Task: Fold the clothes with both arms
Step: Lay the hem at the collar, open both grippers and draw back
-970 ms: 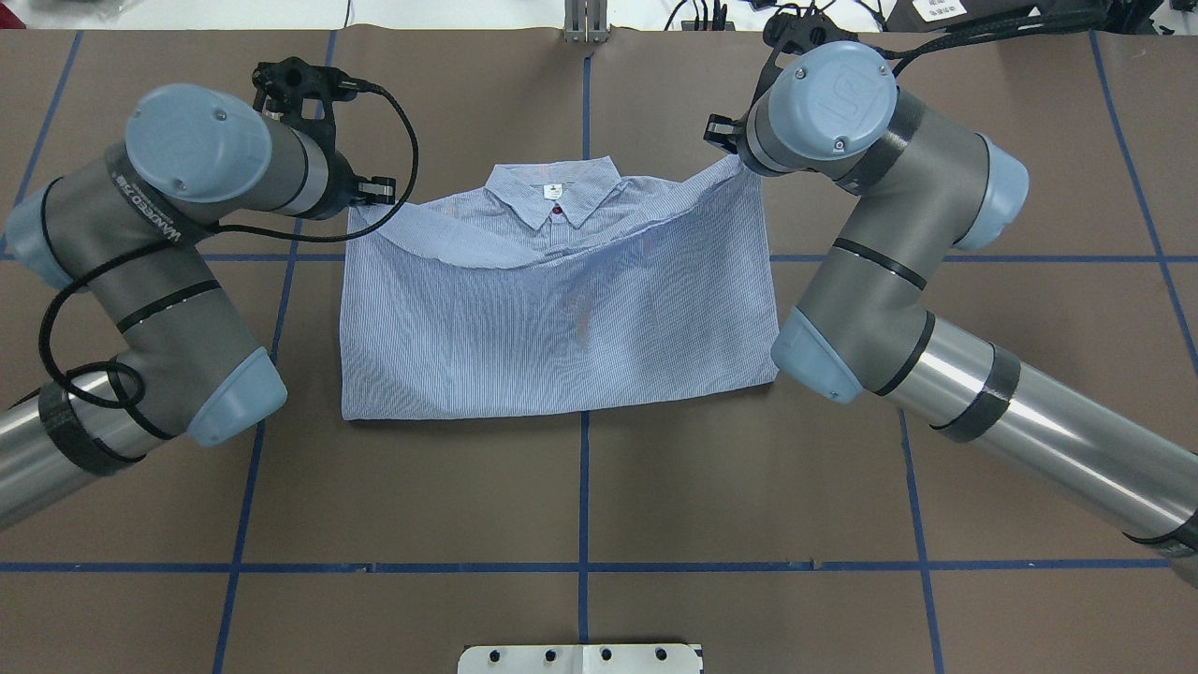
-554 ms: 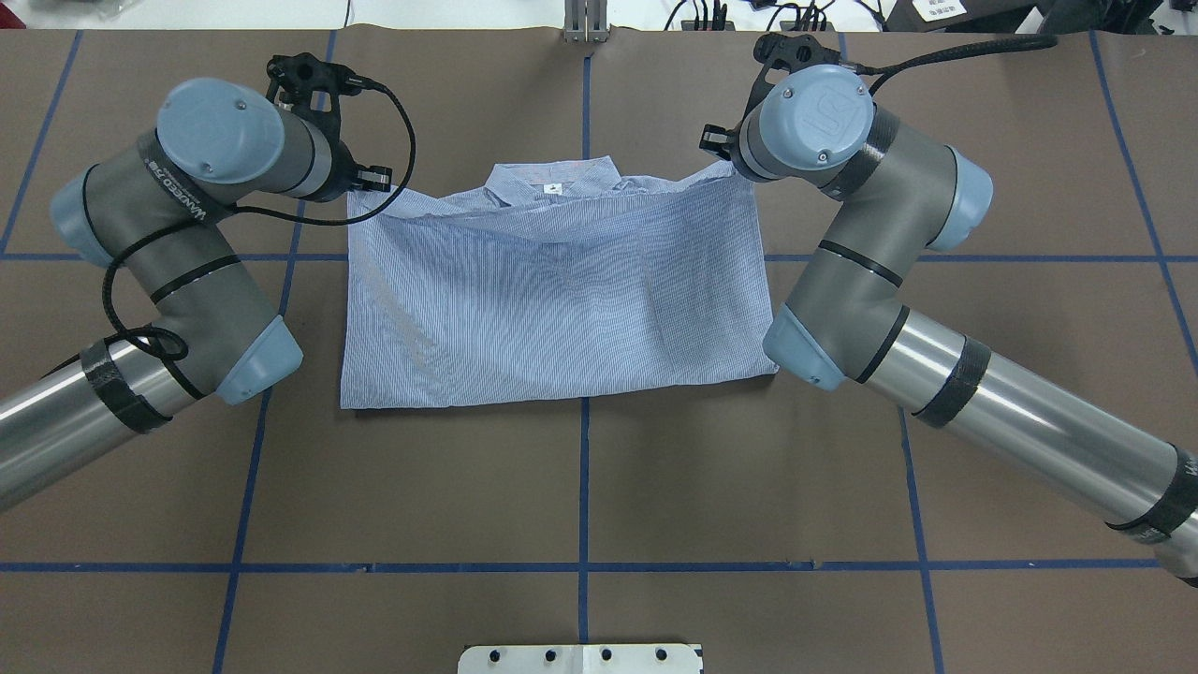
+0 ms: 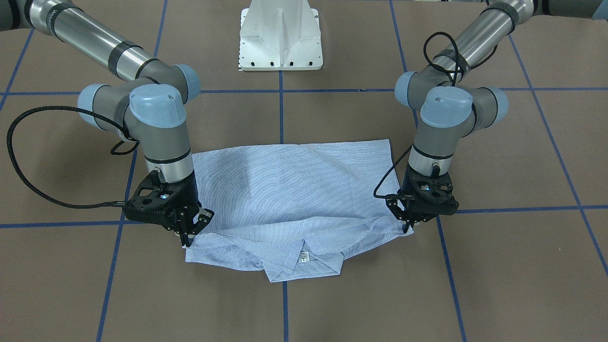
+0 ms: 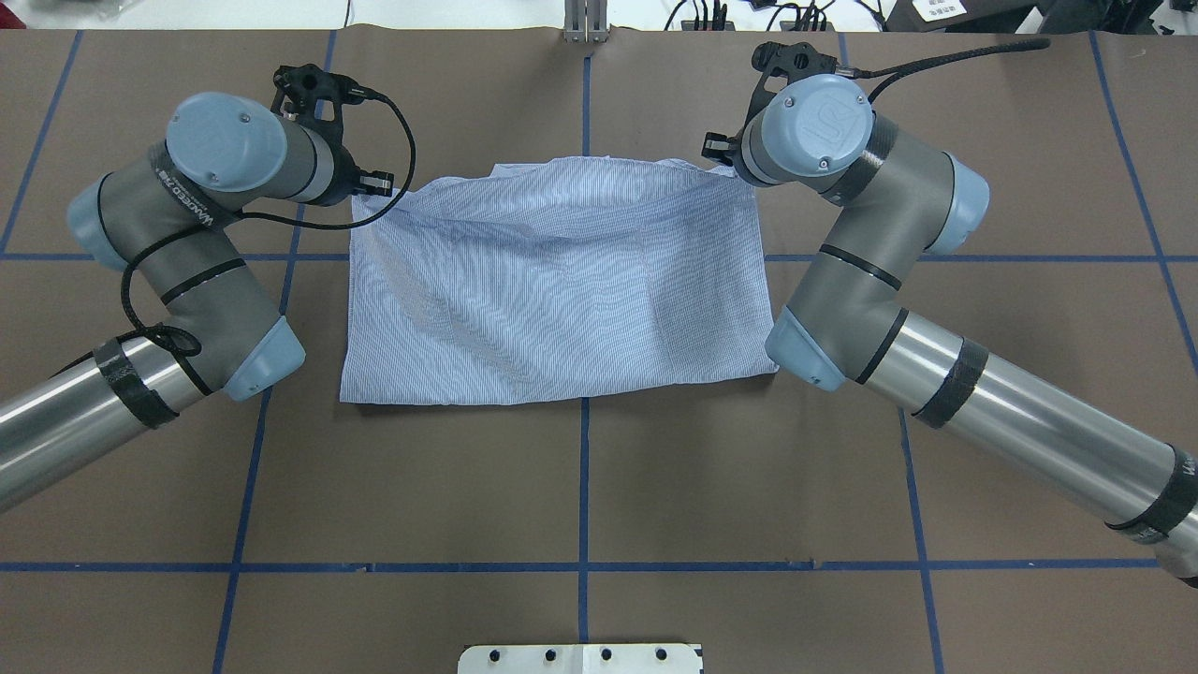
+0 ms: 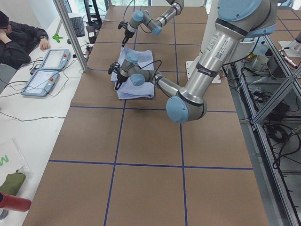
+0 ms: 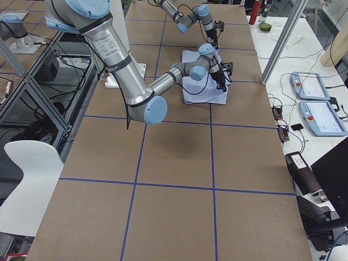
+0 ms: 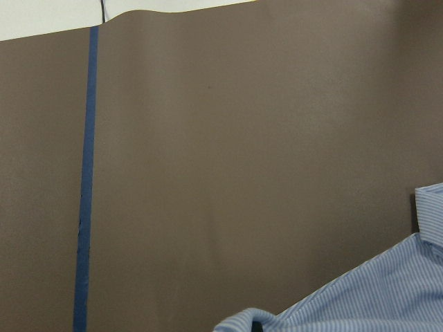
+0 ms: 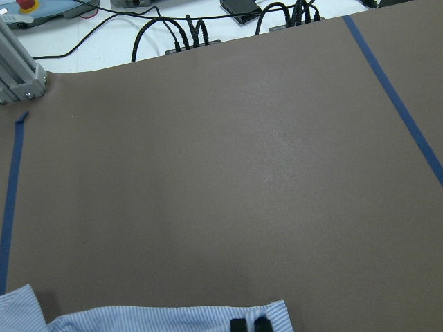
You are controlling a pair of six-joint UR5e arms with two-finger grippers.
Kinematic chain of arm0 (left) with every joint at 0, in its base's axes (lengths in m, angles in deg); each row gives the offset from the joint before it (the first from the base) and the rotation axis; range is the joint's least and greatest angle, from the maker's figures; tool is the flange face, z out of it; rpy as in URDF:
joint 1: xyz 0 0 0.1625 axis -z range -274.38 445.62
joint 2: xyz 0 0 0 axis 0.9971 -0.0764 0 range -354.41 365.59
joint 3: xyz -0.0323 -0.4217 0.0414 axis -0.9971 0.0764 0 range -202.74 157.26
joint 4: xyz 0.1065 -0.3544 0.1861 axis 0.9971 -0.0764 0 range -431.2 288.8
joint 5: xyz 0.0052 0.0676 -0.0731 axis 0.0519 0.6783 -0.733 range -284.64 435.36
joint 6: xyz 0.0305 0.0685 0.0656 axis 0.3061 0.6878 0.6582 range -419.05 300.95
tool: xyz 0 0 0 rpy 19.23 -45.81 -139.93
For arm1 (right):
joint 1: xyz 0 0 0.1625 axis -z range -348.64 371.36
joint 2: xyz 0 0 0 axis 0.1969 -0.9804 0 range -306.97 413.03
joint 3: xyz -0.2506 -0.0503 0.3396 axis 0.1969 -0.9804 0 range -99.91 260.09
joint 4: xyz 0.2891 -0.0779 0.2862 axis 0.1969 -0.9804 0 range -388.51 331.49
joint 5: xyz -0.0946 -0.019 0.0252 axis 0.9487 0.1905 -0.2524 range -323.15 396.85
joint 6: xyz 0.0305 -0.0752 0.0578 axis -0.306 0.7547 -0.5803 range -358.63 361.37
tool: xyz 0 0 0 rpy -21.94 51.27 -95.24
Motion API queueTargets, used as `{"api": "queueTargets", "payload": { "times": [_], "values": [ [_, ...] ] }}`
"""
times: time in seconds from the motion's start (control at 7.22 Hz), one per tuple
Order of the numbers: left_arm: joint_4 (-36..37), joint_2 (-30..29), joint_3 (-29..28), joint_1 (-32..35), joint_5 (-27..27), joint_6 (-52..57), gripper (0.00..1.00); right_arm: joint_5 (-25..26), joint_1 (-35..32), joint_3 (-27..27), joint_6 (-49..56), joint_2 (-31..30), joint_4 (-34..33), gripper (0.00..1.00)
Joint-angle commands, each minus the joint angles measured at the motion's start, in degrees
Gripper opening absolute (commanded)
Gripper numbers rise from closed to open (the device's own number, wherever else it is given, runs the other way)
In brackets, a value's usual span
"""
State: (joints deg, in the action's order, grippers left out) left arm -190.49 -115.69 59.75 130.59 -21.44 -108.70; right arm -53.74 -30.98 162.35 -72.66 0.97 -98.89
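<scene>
Now the hem half of the shirt (image 4: 562,281) hides the collar (image 3: 304,268) from overhead, where it showed a second ago.
The left end effector (image 3: 407,227) and right end effector (image 3: 187,236) are each pinched tight on a carried corner, low at the shirt's far edge, upper centre of the overhead frame; letting go looks next. The worktop (image 4: 580,487) leaves open room on every side.
</scene>
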Motion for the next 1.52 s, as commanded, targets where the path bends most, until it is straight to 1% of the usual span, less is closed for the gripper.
{"api": "queueTargets", "payload": {
  "times": [0.0, 0.14, 0.28, 0.42, 0.55, 0.69, 0.83, 0.97, 1.11, 1.39],
  "values": [
    [-1.11, 0.61, 1.70, 0.46, -4.83, 6.73, 1.00, -2.38, -0.46, 0.71, 1.52, 0.64, -0.02, 1.00],
    [-0.94, 1.74, 4.67, 1.42, -8.71, 7.11, 1.00, -7.80, -2.47, 3.15, 3.26, 0.03, -0.45, 1.00],
    [-1.12, 5.84, 9.92, 1.17, -9.01, 7.20, 1.00, -10.37, -3.62, 6.39, 6.07, -2.32, -0.54, 1.00],
    [-1.12, 9.80, 15.80, 0.82, -9.27, 6.24, 1.00, -10.57, -3.89, 9.47, 6.35, -4.96, -0.54, 1.00],
    [-1.64, 13.84, 20.12, -0.75, -9.54, 3.10, 1.00, -10.49, -3.98, 10.55, 6.71, -5.51, -0.54, 1.00],
    [-7.21, 18.06, 21.30, -5.55, -7.71, -3.63, 1.00, -10.14, -3.98, 10.64, 6.80, -5.68, -0.54, 1.00],
    [-16.14, 22.62, 20.96, -12.64, 0.83, -7.79, 1.00, -10.05, -3.98, 10.73, 6.80, -5.77, -0.46, 1.00],
    [-19.80, 24.32, 20.44, -15.06, 2.22, -11.05, 1.00, -9.96, -3.98, 10.99, 6.80, -6.12, -0.46, 1.00],
    [-20.01, 24.51, 20.26, -16.22, 2.32, -11.43, 1.00, -9.96, -3.98, 11.08, 6.80, -6.30, -0.37, 1.00],
    [-20.10, 24.43, 18.94, -16.32, 2.41, -11.78, 0.99, -9.87, -3.90, 11.08, 6.80, -6.30, -0.28, 1.00]
  ]
}}
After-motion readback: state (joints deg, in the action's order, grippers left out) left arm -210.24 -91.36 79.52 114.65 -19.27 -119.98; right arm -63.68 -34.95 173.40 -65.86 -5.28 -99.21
